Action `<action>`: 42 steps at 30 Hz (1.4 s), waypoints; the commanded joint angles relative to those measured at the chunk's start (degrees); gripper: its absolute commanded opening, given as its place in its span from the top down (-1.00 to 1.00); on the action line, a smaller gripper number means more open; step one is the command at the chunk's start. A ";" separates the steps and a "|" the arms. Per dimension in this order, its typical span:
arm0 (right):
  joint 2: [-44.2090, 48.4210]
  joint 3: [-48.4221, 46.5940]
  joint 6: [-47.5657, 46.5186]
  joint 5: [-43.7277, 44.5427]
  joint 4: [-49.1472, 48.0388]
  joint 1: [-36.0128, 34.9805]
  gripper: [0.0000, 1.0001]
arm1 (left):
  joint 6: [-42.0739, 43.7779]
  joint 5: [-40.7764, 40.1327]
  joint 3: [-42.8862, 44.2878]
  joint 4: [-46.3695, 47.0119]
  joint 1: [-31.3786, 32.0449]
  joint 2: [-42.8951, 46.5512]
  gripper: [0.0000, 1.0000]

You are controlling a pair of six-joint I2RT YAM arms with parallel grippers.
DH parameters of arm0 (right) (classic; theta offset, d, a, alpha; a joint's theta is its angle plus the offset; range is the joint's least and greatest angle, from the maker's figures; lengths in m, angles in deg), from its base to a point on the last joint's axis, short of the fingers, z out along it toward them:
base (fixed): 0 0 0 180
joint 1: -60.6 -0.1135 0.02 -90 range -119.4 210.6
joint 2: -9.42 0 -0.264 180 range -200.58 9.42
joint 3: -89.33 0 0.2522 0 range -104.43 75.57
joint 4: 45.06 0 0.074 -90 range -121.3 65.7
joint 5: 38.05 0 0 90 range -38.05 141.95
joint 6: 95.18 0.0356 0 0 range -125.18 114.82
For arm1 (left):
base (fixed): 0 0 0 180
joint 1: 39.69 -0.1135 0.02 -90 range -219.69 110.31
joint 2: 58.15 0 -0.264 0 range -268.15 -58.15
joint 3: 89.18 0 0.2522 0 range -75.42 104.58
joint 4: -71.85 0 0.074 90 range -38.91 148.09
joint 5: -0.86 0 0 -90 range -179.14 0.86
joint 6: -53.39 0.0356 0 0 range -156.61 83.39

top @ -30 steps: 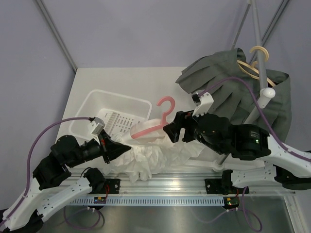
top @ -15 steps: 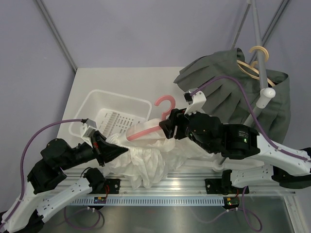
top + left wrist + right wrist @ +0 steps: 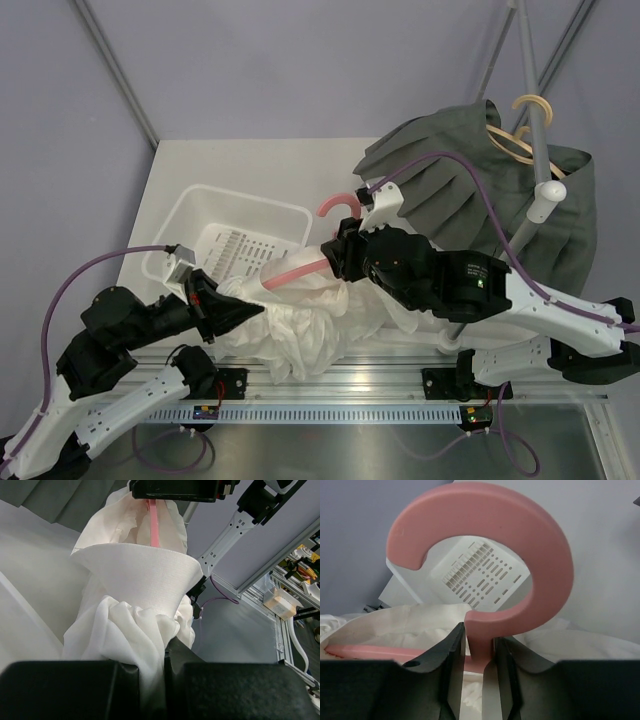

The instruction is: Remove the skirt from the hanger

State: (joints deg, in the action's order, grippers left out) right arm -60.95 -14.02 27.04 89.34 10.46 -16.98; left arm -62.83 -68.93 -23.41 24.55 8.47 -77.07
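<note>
Holding the pink hanger (image 3: 540, 545) steady looks the trick, with the right pincer (image 3: 480, 645) part open around its neck while the left pincer (image 3: 165, 672), shut on the white skirt (image 3: 300, 320) bunched along the surface's (image 3: 250, 165) near edge, should let go once the right one grips the hanger

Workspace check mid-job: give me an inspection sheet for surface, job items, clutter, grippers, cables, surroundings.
Surface: white table.
Job's things: white skirt bunched at the near edge, on the pink hanger.
Clutter: white basket; grey garment on a wooden hanger.
Grippers: left gripper shut on the skirt; right gripper part open around the hanger's neck.
Cables: purple cable arching over each arm.
Surroundings: plain walls, metal pole at right.
</note>
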 commanded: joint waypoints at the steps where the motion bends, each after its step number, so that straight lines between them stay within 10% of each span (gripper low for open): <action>1: -1.00 -2.70 -0.15 -0.91 -3.61 -0.38 0.31 | -1.12 2.21 0.11 10.42 0.00 0.64 1.00; 13: 2.77 -5.25 1.96 -1.00 4.12 -0.38 -0.23 | 3.01 -1.39 3.54 4.10 0.00 -0.51 1.00; 36: -1.52 -4.37 -1.29 -2.41 -3.88 -0.38 -0.07 | 0.91 -0.17 3.28 6.55 -0.09 0.02 1.00; 42: -2.14 -3.85 -1.38 -1.27 -5.02 -0.38 0.24 | 0.12 0.71 2.40 7.70 -0.08 0.37 1.00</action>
State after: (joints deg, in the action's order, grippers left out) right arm -62.46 -17.08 25.21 89.82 10.11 -16.68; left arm -61.89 -70.13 -21.27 21.71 8.34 -77.24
